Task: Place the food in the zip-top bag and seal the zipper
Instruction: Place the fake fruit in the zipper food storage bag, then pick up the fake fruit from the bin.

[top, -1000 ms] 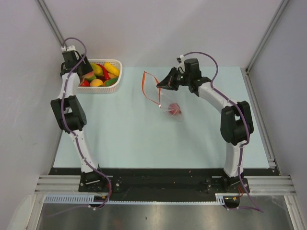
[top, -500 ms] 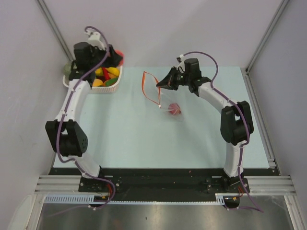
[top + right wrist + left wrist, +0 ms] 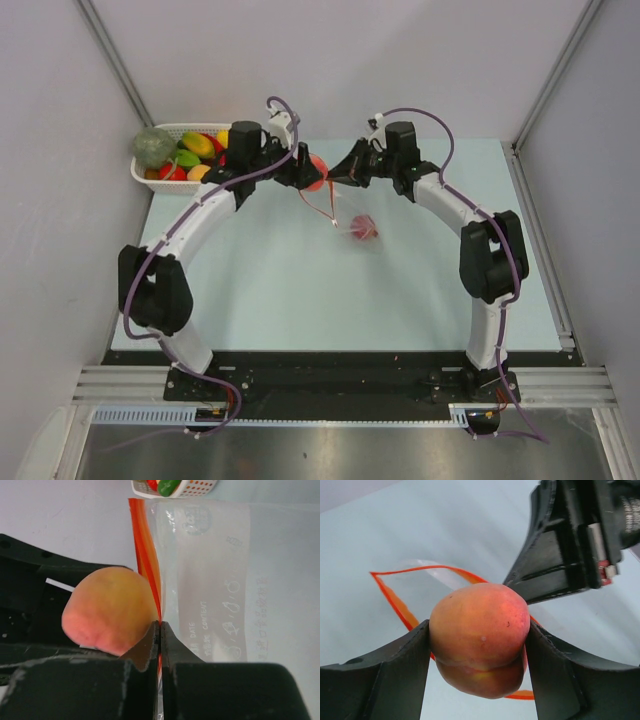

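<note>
While your left gripper [image 3: 477, 632] is clamping the peach [image 3: 480, 615] at the zipper [image 3: 395, 601], far centre, your right gripper [image 3: 160, 630] is pinching that strip; only its camera is showing "DATE" and "CONTENT" (sideways) on the zip-top bag [image 3: 210, 580].

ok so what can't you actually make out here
Top view: red food too small to identify.
Left wrist: peach hides part of the zipper loop.
Right wrist: right gripper covers the bag's near part; no contents visible.

The white lattice basket [image 3: 190, 127] stands at the far-left corner of the pale blue table [image 3: 300, 300]. Grey walls [image 3: 400, 60] enclose the table.
</note>
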`<state>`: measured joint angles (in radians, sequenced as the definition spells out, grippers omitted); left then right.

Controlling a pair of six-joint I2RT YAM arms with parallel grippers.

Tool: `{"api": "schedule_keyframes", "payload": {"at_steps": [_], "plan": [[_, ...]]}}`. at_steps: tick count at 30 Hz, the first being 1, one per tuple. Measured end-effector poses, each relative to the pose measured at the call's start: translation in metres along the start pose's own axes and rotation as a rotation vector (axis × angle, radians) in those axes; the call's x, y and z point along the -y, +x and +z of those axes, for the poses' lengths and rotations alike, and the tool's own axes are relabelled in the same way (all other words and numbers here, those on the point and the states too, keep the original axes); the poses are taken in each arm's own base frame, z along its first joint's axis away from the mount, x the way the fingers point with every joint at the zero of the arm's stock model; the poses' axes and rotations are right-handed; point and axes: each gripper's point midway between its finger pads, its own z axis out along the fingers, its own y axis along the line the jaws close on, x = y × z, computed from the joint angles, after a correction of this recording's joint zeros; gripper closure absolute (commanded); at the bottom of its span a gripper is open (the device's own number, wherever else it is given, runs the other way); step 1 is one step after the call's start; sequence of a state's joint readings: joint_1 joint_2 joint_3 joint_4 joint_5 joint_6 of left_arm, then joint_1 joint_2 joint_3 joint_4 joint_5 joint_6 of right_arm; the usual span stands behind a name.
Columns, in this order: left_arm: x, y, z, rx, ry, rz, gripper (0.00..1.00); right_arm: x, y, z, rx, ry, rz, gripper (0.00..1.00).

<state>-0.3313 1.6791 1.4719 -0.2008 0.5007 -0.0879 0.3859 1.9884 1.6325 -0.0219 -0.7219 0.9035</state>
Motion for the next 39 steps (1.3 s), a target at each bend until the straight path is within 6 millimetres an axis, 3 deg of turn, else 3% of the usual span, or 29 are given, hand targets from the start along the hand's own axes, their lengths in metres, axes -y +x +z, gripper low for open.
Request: {"api": "schedule_keyframes", "payload": {"at_steps": [7,8,12,16,19,22,28,30,34,39], "plan": [[-0.022,0.015,0.015,-0.072,-0.065,-0.058,0.1,0.0,-0.004,-0.006,0.005,-0.025,0.04,1.0],[-0.023,0.014,0.016,-0.075,-0.067,-0.061,0.01,-0.003,-0.006,-0.008,0.008,-0.036,0.047,1.0],[-0.026,0.001,0.012,-0.062,-0.072,-0.083,0.0,-0.013,-0.009,-0.011,0.011,-0.078,0.054,1.0],[-0.038,-0.025,-0.004,-0.009,-0.072,-0.147,0.0,-0.016,-0.012,-0.014,0.013,-0.097,0.06,1.0],[-0.077,-0.047,-0.026,0.059,-0.153,-0.18,0.01,-0.015,-0.015,-0.016,0.018,-0.098,0.067,1.0],[-0.144,-0.054,-0.064,0.113,-0.327,-0.219,0.03,-0.013,-0.019,-0.019,0.026,-0.096,0.068,1.0],[-0.291,-0.033,-0.163,0.18,-0.748,-0.34,0.09,-0.011,-0.023,-0.022,0.034,-0.094,0.07,1.0],[-0.325,-0.016,-0.186,0.177,-0.855,-0.371,0.11,-0.011,-0.024,-0.022,0.035,-0.094,0.07,1.0],[-0.366,0.015,-0.193,0.13,-0.964,-0.413,0.15,-0.01,-0.024,-0.022,0.035,-0.094,0.071,1.0],[-0.391,0.032,-0.18,0.088,-1.004,-0.411,0.17,-0.007,-0.024,-0.021,0.035,-0.09,0.075,1.0]]}}
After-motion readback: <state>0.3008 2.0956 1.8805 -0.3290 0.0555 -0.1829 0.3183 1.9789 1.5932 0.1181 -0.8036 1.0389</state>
